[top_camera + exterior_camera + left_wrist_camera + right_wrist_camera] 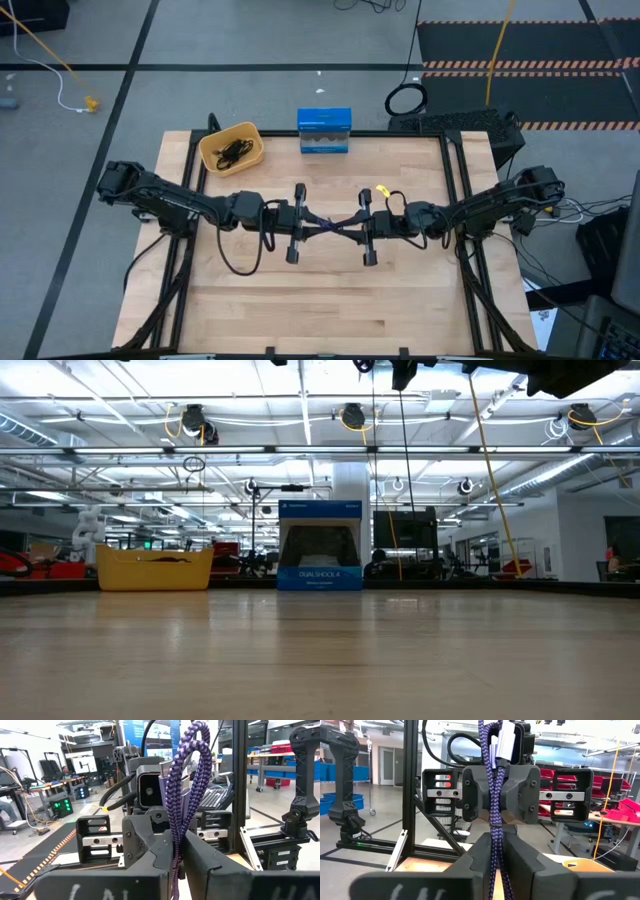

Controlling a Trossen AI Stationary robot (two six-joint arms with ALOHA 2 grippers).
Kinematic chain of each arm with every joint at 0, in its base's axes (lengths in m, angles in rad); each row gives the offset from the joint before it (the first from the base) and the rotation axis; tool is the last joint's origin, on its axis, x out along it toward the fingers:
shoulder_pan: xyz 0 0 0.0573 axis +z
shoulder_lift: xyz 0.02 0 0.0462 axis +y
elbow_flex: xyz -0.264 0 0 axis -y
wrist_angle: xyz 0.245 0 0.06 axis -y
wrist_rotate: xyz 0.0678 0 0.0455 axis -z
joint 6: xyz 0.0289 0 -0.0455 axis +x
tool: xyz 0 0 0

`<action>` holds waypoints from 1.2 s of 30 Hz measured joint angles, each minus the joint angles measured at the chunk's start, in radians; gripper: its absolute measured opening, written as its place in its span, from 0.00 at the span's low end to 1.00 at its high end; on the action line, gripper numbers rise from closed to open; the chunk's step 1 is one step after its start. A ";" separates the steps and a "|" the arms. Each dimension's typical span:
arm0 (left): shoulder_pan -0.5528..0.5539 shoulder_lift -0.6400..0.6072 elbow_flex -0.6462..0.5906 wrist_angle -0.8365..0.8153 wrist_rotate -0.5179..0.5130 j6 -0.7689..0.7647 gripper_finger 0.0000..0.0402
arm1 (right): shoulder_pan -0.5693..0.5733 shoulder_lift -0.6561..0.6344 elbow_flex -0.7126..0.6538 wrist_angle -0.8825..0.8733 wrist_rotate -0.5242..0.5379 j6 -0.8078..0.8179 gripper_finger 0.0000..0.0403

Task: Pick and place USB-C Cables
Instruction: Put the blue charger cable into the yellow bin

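The purple-blue braided USB-C cable (pixel 335 225) is held upright between my two grippers above the middle of the table, clear of the wood. My left gripper (pixel 315 222) and my right gripper (pixel 352 226) face each other, each shut on the cable. In the left wrist view the cable (pixel 182 785) rises as a loop past its silver plugs (pixel 172 772). Dark bundled cables (pixel 233 152) lie in the yellow bin (pixel 212 160) at the far left of the table. The low view shows no gripper. My left gripper (pixel 177 865) pinches the doubled purple strands (pixel 175 851) between its two fingers, coming level from the table's left. The bundle is lifted clear and is held by the right gripper too. My right gripper (pixel 497 865) pinches the strands (pixel 496 845) between its two fingers, level from the table's right. The cable runs up and down through the left gripper's fingers (pixel 475 795) too, off the table.
A blue box (pixel 324 131) stands at the table's far edge, right of the yellow bin. A large black ring-shaped coil (pixel 405 100) lies on the floor beyond the table. Black frame rails (pixel 455 190) border the table. Bare wood lies near the front edge (pixel 330 300).
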 joint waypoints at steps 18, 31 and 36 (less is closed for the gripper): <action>-0.025 -0.139 0.000 -0.185 0.057 -0.062 0.06 | 0.002 -0.243 0.000 -0.376 -0.002 0.128 0.40; -0.072 -0.473 0.000 -0.608 -0.007 -0.116 0.06 | 0.029 -0.433 0.000 -0.687 -0.001 0.168 0.39; -0.072 -0.601 0.021 -0.728 -0.075 -0.131 0.06 | 0.028 -0.447 0.000 -0.741 0.002 0.167 0.39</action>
